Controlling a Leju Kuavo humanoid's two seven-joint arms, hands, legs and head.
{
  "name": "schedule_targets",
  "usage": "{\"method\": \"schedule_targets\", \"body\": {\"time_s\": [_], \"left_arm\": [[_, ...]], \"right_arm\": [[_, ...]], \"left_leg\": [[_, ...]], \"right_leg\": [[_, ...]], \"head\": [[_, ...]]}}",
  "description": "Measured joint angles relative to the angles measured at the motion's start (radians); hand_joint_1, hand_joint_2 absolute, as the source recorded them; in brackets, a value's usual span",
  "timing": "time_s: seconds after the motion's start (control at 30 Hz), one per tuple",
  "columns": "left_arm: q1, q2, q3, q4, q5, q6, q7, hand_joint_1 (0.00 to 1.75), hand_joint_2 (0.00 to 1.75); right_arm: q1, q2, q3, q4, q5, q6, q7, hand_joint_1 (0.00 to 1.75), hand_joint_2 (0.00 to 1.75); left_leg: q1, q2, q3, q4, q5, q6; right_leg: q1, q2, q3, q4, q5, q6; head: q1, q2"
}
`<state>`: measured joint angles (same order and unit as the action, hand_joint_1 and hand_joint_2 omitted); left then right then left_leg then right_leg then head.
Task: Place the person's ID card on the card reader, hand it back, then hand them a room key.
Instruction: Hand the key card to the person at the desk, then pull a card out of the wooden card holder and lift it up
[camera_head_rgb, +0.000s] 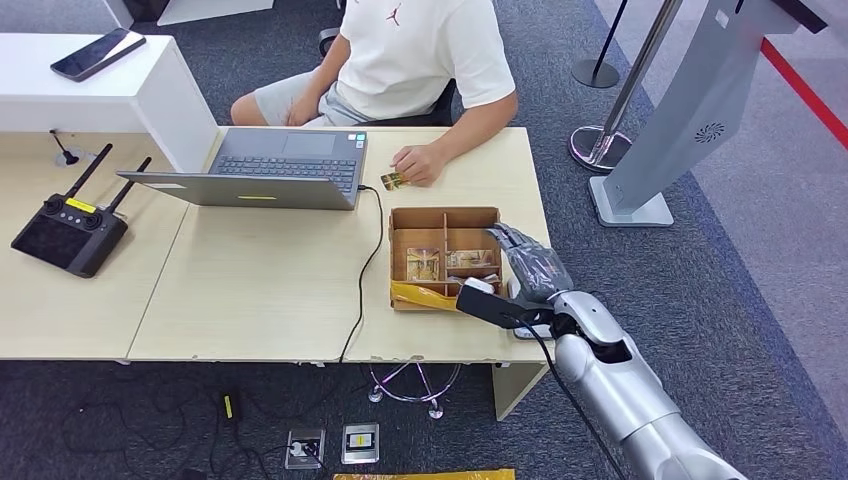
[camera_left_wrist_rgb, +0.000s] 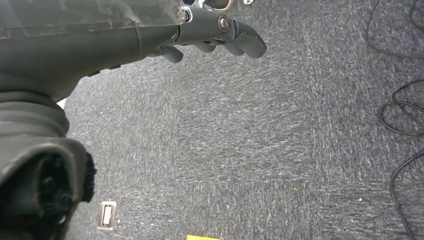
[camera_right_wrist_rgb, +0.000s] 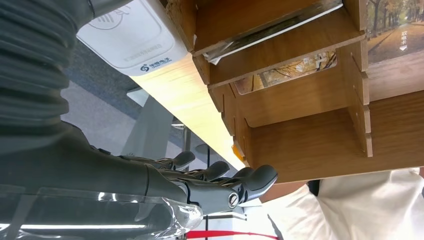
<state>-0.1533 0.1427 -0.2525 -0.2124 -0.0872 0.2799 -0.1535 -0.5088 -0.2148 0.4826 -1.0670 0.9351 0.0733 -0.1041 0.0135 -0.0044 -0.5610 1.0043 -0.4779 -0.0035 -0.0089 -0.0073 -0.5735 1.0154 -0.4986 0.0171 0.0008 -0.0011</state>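
overhead, pale wood desk (camera_head_rgb: 260, 290), dark grey carpet (camera_head_rgb: 700, 250), laptop (camera_head_rgb: 280, 170), divided box (camera_head_rgb: 445, 255), both hands' fingers released, holding nothing

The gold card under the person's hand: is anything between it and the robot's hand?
Yes. The brown cardboard divider box sits on the table between the right hand and the small gold card, which the person's hand holds on the table.

Desk (camera_head_rgb: 270, 290) pale wood grain. Divided box (camera_head_rgb: 445, 215) brown cardboard. Laptop (camera_head_rgb: 270, 170) grey. Card reader (camera_right_wrist_rgb: 127, 37) white. Carpet (camera_left_wrist_rgb: 250, 150) dark grey, speckled. Person's shirt (camera_head_rgb: 420, 50) cream. Remote controller (camera_head_rgb: 68, 230) black, yellow label. Right hand (camera_head_rgb: 530, 265) dark grey.
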Motion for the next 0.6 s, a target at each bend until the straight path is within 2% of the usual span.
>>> {"method": "schedule_targets", "body": {"time_s": [0.6], "left_arm": [[-0.016,0.0,-0.005,0.0,-0.009,-0.01,0.008,0.0,0.0]], "right_arm": [[0.005,0.009,0.012,0.002,-0.025,-0.021,0.008,0.0,1.75]], "left_leg": [[0.0,0.0,0.0,0.0,0.0,0.0]], "right_leg": [[0.0,0.001,0.0,0.0,0.0,0.0]], "head": [[0.0,0.0]]}}
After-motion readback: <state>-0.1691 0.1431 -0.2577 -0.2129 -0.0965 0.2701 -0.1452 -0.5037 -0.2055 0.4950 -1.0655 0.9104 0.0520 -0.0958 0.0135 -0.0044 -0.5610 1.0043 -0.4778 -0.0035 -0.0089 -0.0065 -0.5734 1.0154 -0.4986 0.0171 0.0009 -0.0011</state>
